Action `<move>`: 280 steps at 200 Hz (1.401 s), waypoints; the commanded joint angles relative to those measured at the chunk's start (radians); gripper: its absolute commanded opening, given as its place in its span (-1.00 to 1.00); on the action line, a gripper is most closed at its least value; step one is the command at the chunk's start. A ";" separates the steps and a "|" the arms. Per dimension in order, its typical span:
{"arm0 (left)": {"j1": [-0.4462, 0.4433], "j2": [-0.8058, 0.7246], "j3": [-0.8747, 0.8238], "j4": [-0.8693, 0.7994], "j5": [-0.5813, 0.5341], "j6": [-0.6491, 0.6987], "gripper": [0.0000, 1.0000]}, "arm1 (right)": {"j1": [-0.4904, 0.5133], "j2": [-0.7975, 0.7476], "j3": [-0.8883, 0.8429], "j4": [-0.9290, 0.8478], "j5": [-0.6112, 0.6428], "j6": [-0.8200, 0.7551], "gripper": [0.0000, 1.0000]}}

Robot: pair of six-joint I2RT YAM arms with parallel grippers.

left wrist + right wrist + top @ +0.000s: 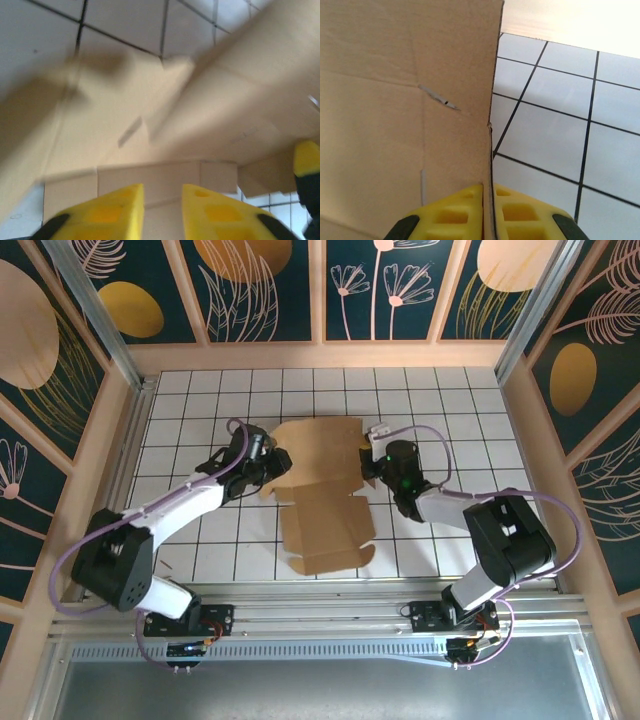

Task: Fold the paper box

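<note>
Looked all over, can't read a single word, label, brand or number. Plain brown on the paper box [322,490], zero print. Just leaf and flower art on the wall panels [375,285] at 12 o'clock, no lettering.

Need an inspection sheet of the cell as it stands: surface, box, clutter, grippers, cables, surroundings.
Surface: white tiled table.
Job's things: paper box, a brown die-cut sheet, partly folded, side flaps lifted.
Clutter: nothing seen.
Grippers: left gripper at the sheet's left flap, jaws slightly apart; right gripper shut on its right edge.
Cables: purple cables looped along both arms.
Surroundings: wood-framed walls, teal leaf panels.
</note>
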State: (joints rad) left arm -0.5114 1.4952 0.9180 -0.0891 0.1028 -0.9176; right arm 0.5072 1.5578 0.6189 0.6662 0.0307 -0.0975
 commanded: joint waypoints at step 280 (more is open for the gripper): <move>-0.191 -0.019 0.010 0.242 -0.261 0.106 -0.72 | 0.069 0.179 0.316 -0.212 0.601 0.400 -0.87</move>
State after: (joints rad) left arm -0.7006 1.3270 0.8852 0.1471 -0.1883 -0.7658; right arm 0.5747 1.7241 0.9169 0.4755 0.6060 0.2176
